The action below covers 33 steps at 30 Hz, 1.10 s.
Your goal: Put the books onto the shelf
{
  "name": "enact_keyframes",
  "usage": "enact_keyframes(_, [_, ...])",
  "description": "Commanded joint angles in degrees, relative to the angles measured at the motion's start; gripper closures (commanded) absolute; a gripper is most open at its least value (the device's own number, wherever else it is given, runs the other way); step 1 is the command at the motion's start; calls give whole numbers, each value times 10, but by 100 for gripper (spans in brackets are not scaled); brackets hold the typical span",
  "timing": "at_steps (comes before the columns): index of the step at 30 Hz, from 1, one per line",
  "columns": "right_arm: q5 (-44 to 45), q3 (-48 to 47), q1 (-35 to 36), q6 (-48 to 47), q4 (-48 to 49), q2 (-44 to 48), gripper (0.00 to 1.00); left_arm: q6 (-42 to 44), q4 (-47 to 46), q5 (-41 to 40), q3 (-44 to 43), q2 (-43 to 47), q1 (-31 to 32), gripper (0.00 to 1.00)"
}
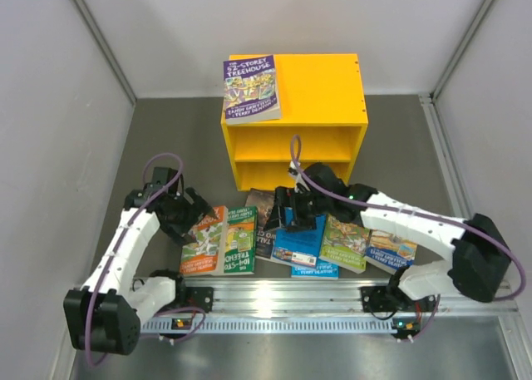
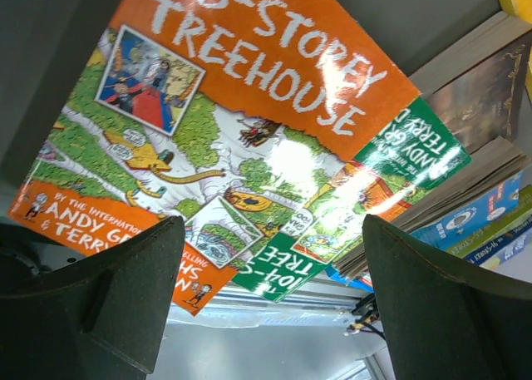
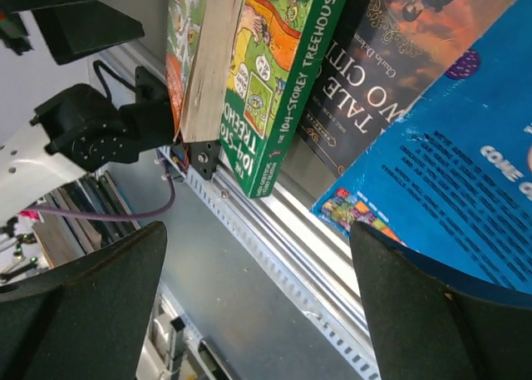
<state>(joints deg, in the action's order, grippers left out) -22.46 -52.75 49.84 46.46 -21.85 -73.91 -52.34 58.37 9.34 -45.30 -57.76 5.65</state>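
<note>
Over the orange book (image 2: 249, 89), the left hand (image 2: 273, 230) hovers, fingers (image 2: 125, 288) spread.

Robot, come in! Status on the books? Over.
Left gripper open by orange book. Right gripper open over blue book. Purple book atop shelf, rest unshelved. Nothing blocking.

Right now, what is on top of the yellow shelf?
One purple Treehouse book lies flat along the left side of the shelf top; the rest is bare yellow. The compartments' depths are hidden beneath that top.
</note>
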Motion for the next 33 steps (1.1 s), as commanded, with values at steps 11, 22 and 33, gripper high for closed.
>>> enact_keyframes(11, [56,-29,46,113,225,-211,18,65,-50,56,1,-37,-3,8])
enact_keyframes(22, [84,-1,69,180,293,-310,29,94,-47,59,15,-32,-3,7])
enact_keyframes(33, [79,-18,86,154,273,-318,100,98,-53,67,20,-22,-3,8])
